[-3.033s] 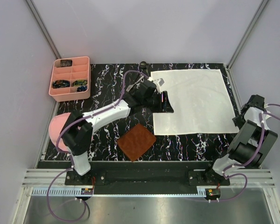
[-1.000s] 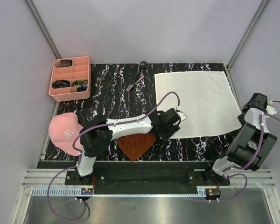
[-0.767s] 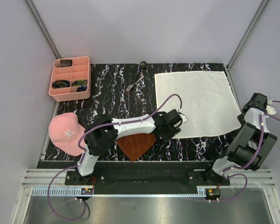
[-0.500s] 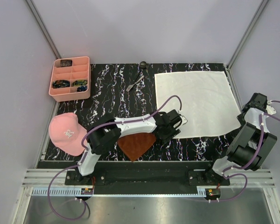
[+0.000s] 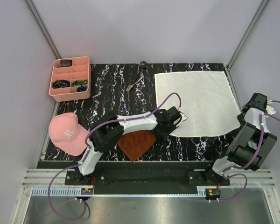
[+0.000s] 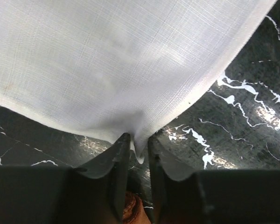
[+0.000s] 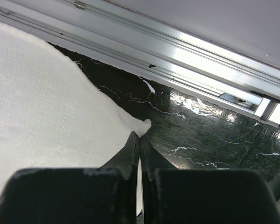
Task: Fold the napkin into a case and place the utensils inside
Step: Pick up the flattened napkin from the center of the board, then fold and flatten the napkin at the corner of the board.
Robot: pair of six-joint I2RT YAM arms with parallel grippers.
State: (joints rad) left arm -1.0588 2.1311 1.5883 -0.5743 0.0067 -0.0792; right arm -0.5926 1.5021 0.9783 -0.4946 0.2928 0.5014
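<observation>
Quick look at what we've got on the black white-veined worktop (image 5: 107, 102). A pink plastic compartment tray (image 5: 70, 96) sits at the far left corner, and a pink baseball cap (image 5: 64, 134) lies by the left edge nearer to us. A brown textured square mat (image 5: 134, 145) sits turned like a diamond near the near edge. The left arm reaches across the mat's far corner, so that bit is covered. The small dark round-bowled spoon (image 5: 142, 65) and the small grey metal fork (image 5: 133, 85) lie near the far edge, well apart from both arms and just left of the cloth.

The large cream-white cloth napkin (image 5: 198, 100) is spread flat over the right half of the worktop, still one open sheet. Its far edge runs close to the worktop's far edge.

The left gripper (image 6: 137, 140) is right at the napkin's near left corner. In the wrist view the corner tip hangs down between the two dark fingers (image 6: 116, 163). They're drawn in to a narrow gap with the cloth puckered between them, so we'd call that a pinch on the corner.

The right gripper (image 7: 139, 135) sits at the near right corner, close to the aluminium rail (image 7: 177, 51) along the worktop's right edge. Its fingers (image 7: 126, 158) are pressed together with a thin white sliver between them and the corner tip poking out just past the tips. To us it looks clamped on that corner.
</observation>
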